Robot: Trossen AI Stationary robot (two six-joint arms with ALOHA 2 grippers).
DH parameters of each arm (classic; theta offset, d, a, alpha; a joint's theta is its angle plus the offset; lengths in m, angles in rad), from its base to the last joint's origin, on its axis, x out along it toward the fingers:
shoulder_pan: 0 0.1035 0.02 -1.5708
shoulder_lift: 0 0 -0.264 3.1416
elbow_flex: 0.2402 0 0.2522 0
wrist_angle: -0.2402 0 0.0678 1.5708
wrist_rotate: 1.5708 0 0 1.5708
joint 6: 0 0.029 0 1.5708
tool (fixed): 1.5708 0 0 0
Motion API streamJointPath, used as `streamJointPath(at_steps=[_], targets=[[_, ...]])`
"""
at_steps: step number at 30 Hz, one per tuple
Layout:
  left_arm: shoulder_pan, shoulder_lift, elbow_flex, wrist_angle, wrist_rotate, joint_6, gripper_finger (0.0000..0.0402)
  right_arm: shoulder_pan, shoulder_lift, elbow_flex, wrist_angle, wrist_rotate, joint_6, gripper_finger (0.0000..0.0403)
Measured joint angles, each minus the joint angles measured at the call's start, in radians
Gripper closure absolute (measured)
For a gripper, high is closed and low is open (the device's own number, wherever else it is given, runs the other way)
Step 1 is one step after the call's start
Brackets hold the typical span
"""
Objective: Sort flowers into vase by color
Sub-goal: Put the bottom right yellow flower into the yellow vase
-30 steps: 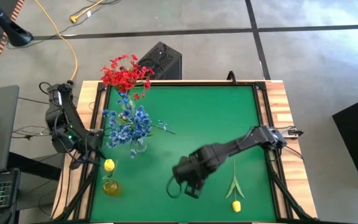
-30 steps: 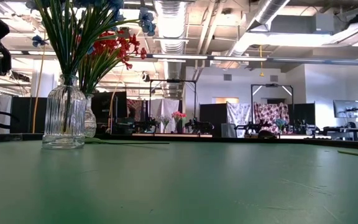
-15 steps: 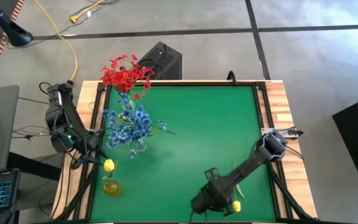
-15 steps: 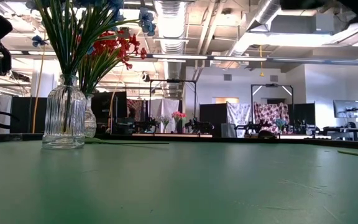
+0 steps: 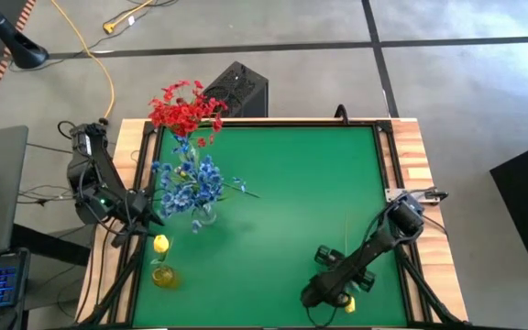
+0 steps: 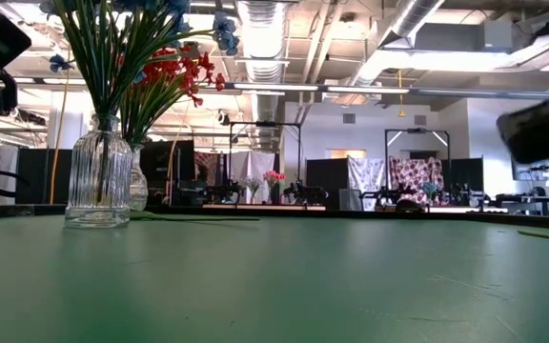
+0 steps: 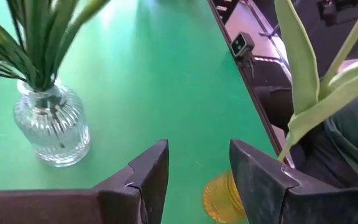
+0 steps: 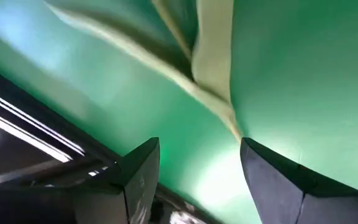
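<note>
A yellow tulip lies flat on the green mat near the right front corner, bud (image 5: 348, 303) toward the near edge; its pale stem and leaves (image 8: 211, 68) show just beyond my right gripper (image 8: 197, 180), which is open, low over the mat (image 5: 322, 295) and touching nothing. My left gripper (image 7: 197, 171) waits open at the left edge (image 5: 149, 220). It faces a yellow vase (image 7: 219, 198) holding a yellow tulip (image 5: 160, 244), and a ribbed clear vase (image 7: 51, 127) of blue flowers (image 5: 191, 183). Red flowers (image 5: 186, 108) stand at the far left.
The mat's wooden border (image 5: 411, 165) and dark frame rails run around the table. The middle and far right of the mat (image 5: 310, 174) hold nothing. In the low view the clear vase (image 6: 98, 181) stands at the left and my right arm (image 6: 541, 131) shows blurred at the right.
My right gripper has swung from the middle of the mat toward the near right corner and down, rolling about its own axis, and now sits low beside the lying yellow tulip. Its fingers have stayed open. The tulip has not moved.
</note>
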Motion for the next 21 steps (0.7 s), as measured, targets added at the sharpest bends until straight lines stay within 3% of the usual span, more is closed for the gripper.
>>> streamJointPath(at_steps=[6, 14, 17, 21], targets=[[0.000, 0.000, 0.000, 0.000, -0.024, -0.019, 0.0244, -0.024, 0.000, -0.098, 0.054, 0.089, -0.018, 0.0154], [0.000, 0.000, 0.000, 0.000, -0.004, -0.045, 0.0244, -0.040, -0.004, -0.144, 0.181, 0.111, -0.022, 0.0164], [0.000, 0.000, 0.000, -0.001, -0.002, -0.053, 0.0244, -0.032, -0.003, -0.142, 0.185, 0.119, -0.025, 0.0202], [0.000, 0.000, 0.000, -0.001, -0.001, -0.053, 0.0244, -0.012, -0.003, -0.138, 0.204, 0.132, 0.011, 0.0286]])
